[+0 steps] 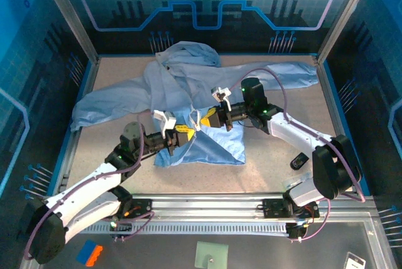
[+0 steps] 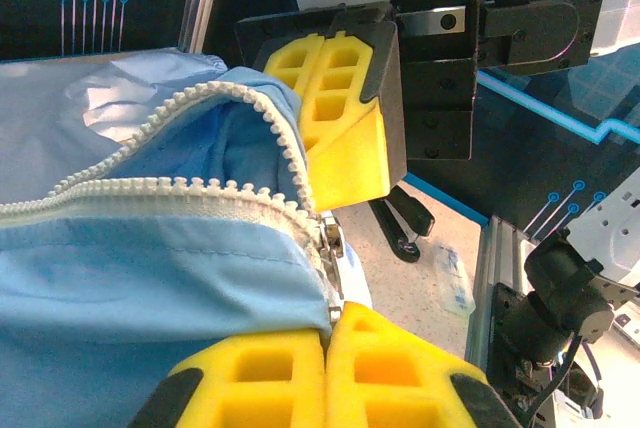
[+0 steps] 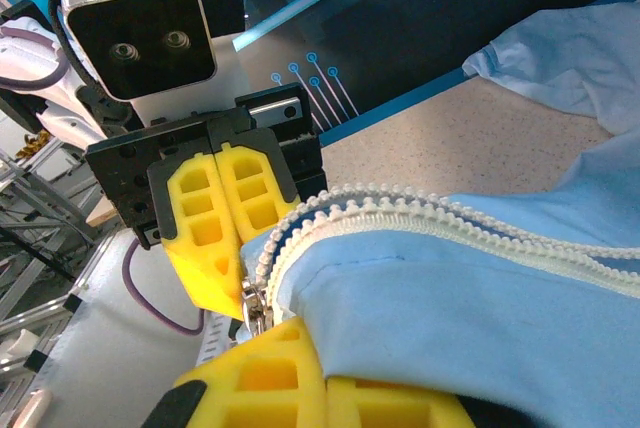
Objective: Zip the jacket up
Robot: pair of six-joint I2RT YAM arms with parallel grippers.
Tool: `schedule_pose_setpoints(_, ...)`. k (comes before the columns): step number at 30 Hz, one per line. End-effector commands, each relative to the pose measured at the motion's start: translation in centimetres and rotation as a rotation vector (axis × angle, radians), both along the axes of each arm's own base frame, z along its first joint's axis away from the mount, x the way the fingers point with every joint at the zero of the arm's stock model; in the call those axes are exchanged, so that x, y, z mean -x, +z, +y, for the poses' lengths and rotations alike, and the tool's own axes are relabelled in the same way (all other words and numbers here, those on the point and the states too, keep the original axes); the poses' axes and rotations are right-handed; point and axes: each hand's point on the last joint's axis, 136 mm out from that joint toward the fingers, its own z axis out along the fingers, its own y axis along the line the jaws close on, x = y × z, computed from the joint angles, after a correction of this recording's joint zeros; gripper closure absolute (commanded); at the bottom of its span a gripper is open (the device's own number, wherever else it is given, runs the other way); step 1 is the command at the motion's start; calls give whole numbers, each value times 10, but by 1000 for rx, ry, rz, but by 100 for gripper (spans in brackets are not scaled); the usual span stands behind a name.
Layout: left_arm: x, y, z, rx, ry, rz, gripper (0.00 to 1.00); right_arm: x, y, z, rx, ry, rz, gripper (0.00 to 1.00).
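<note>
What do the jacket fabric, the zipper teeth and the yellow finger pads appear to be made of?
The jacket: thin woven synthetic, probably nylon or polyester; pale blue, faint sheen, fine crinkles. The zipper teeth: moulded plastic, it seems; white, chunky, matte. The yellow finger pads: likely soft foam or rubber; matte, with square hollow cells.

Top camera looks down from behind; opposed wrist cameras closely share the zipper [image 2: 180,191] [image 3: 450,213].

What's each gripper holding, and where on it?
Both shut on the jacket: left gripper and right gripper each pinch fabric by the zipper at its open end.
</note>
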Motion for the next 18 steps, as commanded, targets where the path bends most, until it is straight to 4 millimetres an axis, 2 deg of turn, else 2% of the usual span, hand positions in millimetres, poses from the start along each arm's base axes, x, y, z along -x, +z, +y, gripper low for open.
schedule_pose_setpoints(1, 18, -15, -3, -49, -84, 71, 100, -2, 15, -3, -36, -17, -78, 100)
schedule_pose_setpoints(12, 16, -16, 2, -78, -48, 102, 100, 9, 6, -4, -41, -10, -43, 100)
schedule_pose_setpoints(14, 13, -17, 3, -86, -30, 106, 100, 7, 10, -3, -56, -17, -58, 100)
schedule_pose_setpoints(15, 13, -16, 4, -85, -25, 103, 100, 10, 2, -4, -50, -20, -40, 100)
schedule_pose_setpoints(18, 12, -15, 6, -83, -8, 96, 84, 10, -1, -4, -58, -29, -34, 100)
